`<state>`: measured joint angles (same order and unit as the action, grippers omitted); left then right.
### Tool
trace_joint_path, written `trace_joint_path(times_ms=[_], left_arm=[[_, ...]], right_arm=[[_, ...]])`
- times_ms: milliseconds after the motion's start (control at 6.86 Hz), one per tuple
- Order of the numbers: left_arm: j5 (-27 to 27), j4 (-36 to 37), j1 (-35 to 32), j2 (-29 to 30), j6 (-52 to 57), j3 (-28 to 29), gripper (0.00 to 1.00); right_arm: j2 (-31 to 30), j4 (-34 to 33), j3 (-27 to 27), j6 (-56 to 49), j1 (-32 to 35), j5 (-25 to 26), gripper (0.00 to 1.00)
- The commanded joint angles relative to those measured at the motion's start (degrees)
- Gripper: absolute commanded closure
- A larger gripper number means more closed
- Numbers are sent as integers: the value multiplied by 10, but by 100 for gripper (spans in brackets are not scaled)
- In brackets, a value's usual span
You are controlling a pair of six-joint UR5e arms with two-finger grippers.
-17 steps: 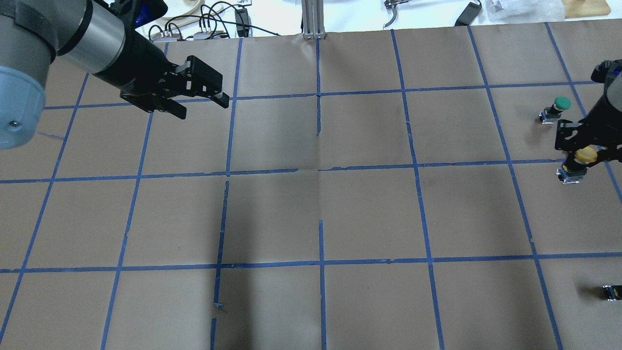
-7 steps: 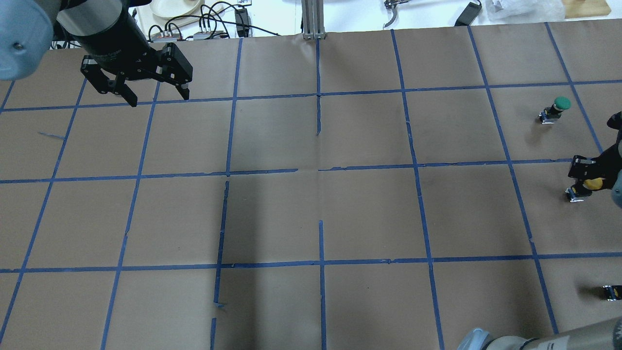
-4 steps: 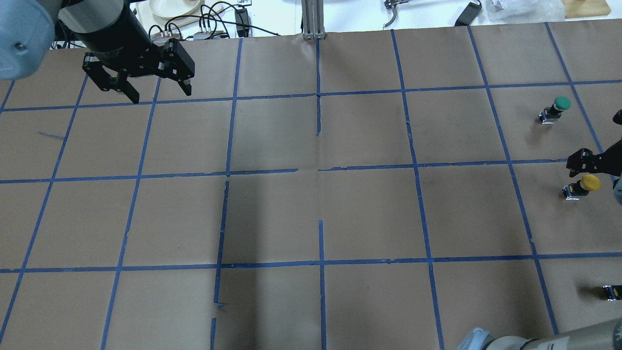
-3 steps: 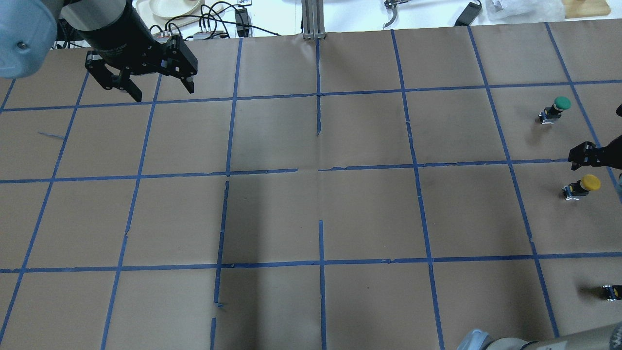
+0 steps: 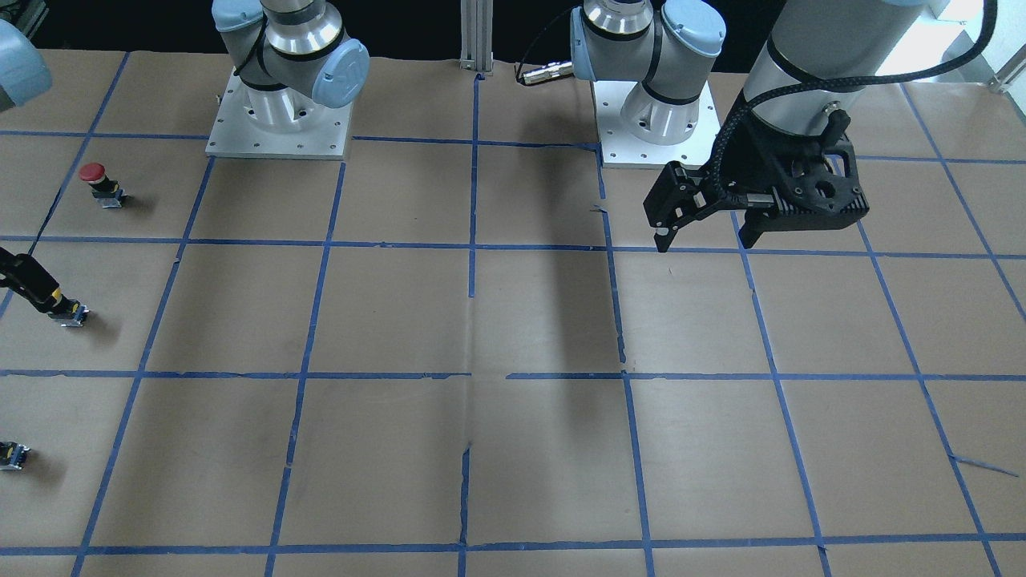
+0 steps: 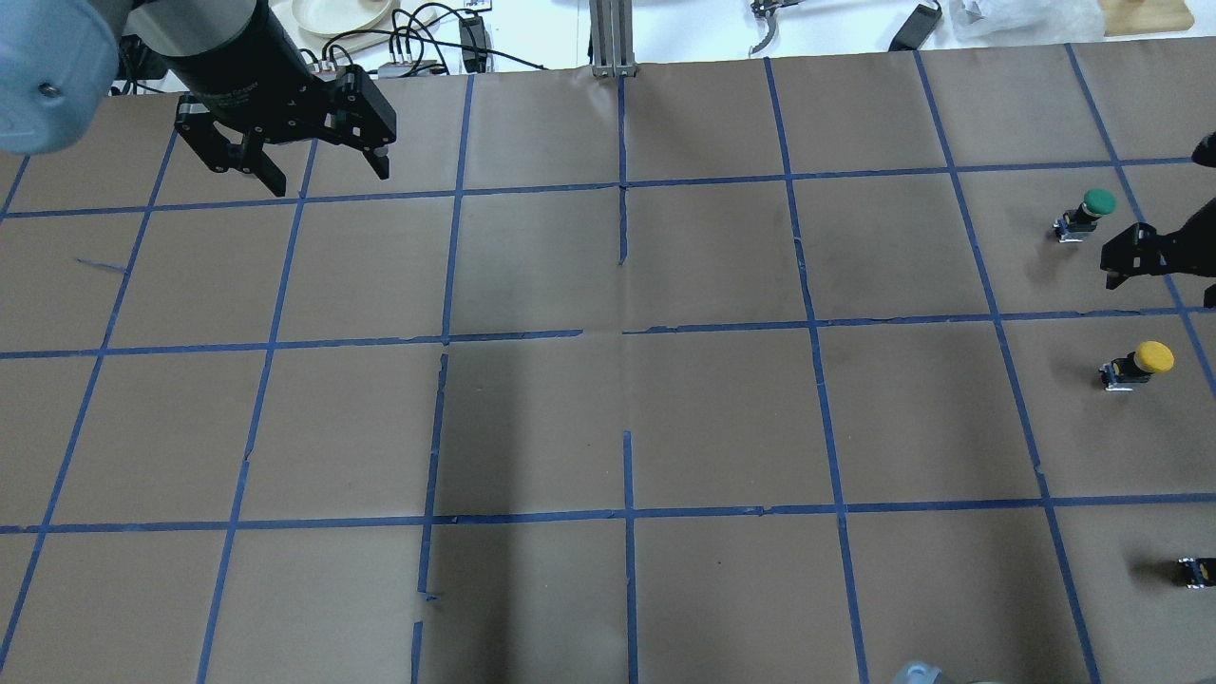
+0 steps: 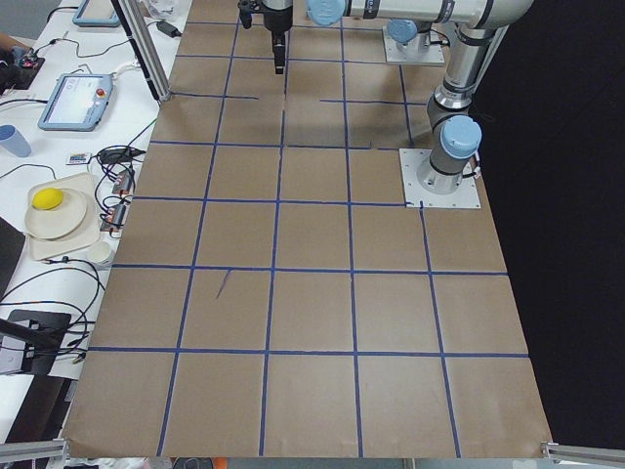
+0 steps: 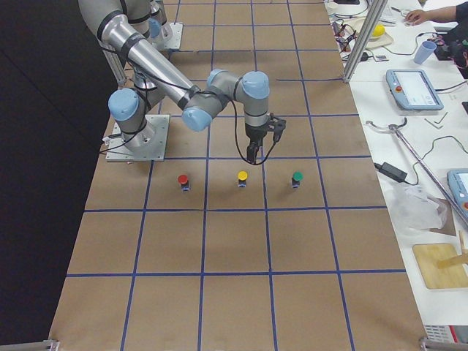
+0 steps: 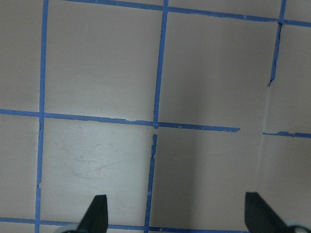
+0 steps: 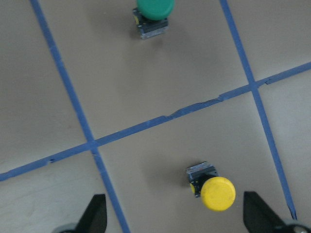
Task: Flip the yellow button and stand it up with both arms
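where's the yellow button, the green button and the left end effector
yellow button (image 6: 1154,356), overhead exterior view, on its round yellow cap
green button (image 6: 1099,200), overhead exterior view, on its green cap
left end effector (image 6: 331,180), overhead exterior view, midway between its spread fingertips

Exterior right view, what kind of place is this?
Probably a robotics lab: left arm and right arm bolted to a brown-papered table gridded with blue tape, a teach pendant on the side bench.
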<state>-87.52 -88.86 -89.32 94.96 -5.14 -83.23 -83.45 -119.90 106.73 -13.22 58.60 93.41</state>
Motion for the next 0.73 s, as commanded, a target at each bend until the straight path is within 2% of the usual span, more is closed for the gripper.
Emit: trace_joint_path(times_ms=[0, 146, 292, 583], left_arm=[[9, 0, 0, -3, 0, 1, 1], [11, 0, 0, -3, 0, 2, 1], [11, 0, 0, -6, 0, 2, 1], [20, 0, 0, -6, 0, 2, 1]], right_arm=[[-8, 182, -124, 36, 83, -1, 0], [-9, 262, -171, 56, 132, -2, 0], [-28, 323, -193, 129, 182, -5, 0], [-51, 339, -202, 148, 320, -17, 0]])
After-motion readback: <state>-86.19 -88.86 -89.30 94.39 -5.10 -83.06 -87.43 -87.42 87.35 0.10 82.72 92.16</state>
